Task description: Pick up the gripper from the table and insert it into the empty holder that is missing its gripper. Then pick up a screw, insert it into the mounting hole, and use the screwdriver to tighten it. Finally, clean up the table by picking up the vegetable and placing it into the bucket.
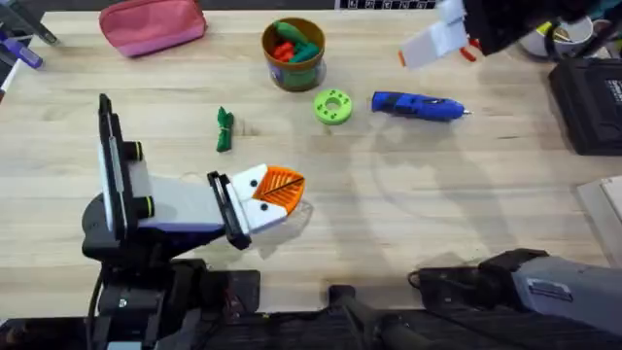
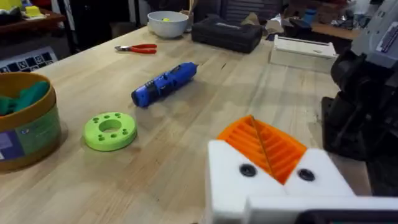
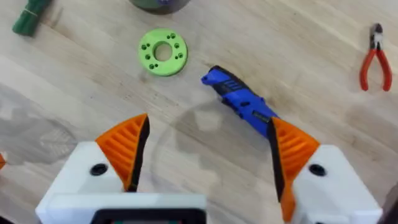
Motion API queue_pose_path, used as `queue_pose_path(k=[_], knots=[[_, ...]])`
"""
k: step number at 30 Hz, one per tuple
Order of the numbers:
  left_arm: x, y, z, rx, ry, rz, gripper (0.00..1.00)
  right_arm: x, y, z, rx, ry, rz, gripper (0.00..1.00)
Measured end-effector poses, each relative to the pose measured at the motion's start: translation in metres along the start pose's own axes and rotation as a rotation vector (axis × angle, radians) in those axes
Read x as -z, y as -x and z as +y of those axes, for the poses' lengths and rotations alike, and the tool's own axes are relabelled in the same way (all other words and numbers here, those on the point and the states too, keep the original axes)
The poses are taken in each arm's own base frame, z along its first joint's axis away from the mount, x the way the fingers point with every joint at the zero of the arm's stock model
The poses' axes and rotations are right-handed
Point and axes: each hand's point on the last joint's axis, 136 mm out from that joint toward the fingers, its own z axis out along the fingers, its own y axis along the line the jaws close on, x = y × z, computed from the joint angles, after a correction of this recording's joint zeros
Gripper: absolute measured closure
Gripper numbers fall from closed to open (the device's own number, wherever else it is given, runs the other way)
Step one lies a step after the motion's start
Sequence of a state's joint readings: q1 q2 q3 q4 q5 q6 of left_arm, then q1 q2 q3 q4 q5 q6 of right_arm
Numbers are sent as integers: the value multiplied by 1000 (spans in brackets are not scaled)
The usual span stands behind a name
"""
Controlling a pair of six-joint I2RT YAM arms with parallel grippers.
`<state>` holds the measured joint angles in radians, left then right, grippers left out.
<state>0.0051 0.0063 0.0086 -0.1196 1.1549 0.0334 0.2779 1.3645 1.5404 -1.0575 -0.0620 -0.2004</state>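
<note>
Fingers of the right gripper (image 3: 205,158) stand spread wide, both orange pads in place, hovering high above the blue screwdriver (image 3: 242,102), which lies on the table (image 1: 389,224) just beside the green disc (image 1: 332,106). My judgement: the screwdriver step is over, and next the left gripper opens by the green vegetable to clean up. The left gripper (image 1: 275,194) rests low, its orange pads pressed together on nothing. The dark-green vegetable (image 1: 224,129) lies near it, apart from the bucket (image 1: 293,54).
</note>
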Motion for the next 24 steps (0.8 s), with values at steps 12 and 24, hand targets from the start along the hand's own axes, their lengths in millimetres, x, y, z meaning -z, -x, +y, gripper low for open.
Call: queue_pose_path(k=[12,24], knots=[[0,0,0,-3,0,0,300,-1,-52,-20,-173,-62,-66,8],[0,8,7,-5,39,-24,15,0,-53,-22,-202,-68,-73,10]])
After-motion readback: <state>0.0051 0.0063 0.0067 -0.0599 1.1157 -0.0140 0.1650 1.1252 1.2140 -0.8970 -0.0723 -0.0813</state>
